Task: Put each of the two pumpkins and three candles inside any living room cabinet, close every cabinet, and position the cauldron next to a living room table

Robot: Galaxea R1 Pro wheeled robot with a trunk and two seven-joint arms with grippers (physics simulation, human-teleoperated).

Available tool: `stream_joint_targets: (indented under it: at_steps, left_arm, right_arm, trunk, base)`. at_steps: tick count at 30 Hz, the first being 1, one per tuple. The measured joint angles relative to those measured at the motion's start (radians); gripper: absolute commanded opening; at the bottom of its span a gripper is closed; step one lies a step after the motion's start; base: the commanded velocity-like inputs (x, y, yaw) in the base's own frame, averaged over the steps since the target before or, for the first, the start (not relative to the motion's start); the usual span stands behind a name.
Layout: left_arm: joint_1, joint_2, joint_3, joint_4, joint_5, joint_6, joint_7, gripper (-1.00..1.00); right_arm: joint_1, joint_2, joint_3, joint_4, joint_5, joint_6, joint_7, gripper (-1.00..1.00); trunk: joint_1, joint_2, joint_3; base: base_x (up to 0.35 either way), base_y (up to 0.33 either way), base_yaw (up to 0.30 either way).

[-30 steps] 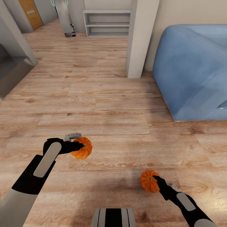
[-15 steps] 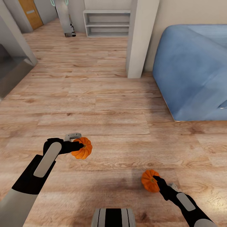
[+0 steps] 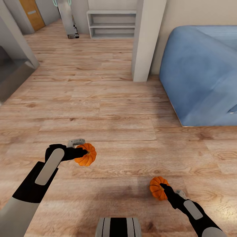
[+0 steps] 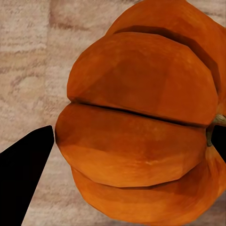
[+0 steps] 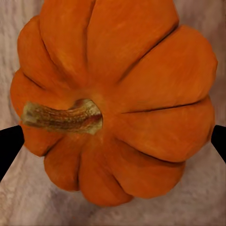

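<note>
1. Two pumpkins show, one in each gripper, both held over the wood floor.
2. Left gripper grasps the left pumpkin; in the left wrist view a black fingertip touches its ribbed side, and a dark tip shows at the far side by the stem.
3. Right gripper grasps the right pumpkin; in the right wrist view the black fingertips flank it, stem end facing the camera.
4. Since a second ago the right pumpkin and its gripper have moved a little to the right and slightly up in the head view.
5. Left arm and its pumpkin have not moved, and the camera is steady.
6. Blue sofa stands at the floor's right edge, a white pillar just left of it.
7. White shelf stands against the far wall; a grey unit sits at the left edge.
</note>
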Motion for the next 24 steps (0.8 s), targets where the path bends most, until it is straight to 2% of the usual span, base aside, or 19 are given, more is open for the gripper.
stream_joint_targets:
  at_steps: [9,12,22,24]
  left_arm:
    - [0.000,0.000,0.000,0.000,0.000,0.000,0.000,-1.00]
    - [0.000,0.000,0.000,0.000,0.000,0.001,0.000,-1.00]
    - [0.000,0.000,0.000,-0.002,0.001,0.000,0.000,-1.00]
    - [0.000,0.000,0.000,-0.002,0.001,0.001,0.000,-1.00]
  right_arm:
    - [-0.001,-0.001,0.000,0.000,0.000,-0.001,0.000,1.00]
    - [-0.001,-0.001,0.000,0.000,0.000,-0.001,0.000,1.00]
    - [-0.001,-0.002,0.000,0.000,0.000,-0.001,0.000,1.00]
    - [-0.001,-0.002,0.000,0.001,0.000,-0.001,0.000,1.00]
  trunk:
    - [0.000,0.000,0.000]
    - [0.001,-0.001,-0.012]
    - [0.001,-0.001,-0.012]
    - [0.002,-0.001,-0.019]
  base:
    - [0.000,0.000,0.000]
    - [0.000,0.000,0.000]
    - [0.000,0.000,0.000]
    - [0.000,0.000,0.000]
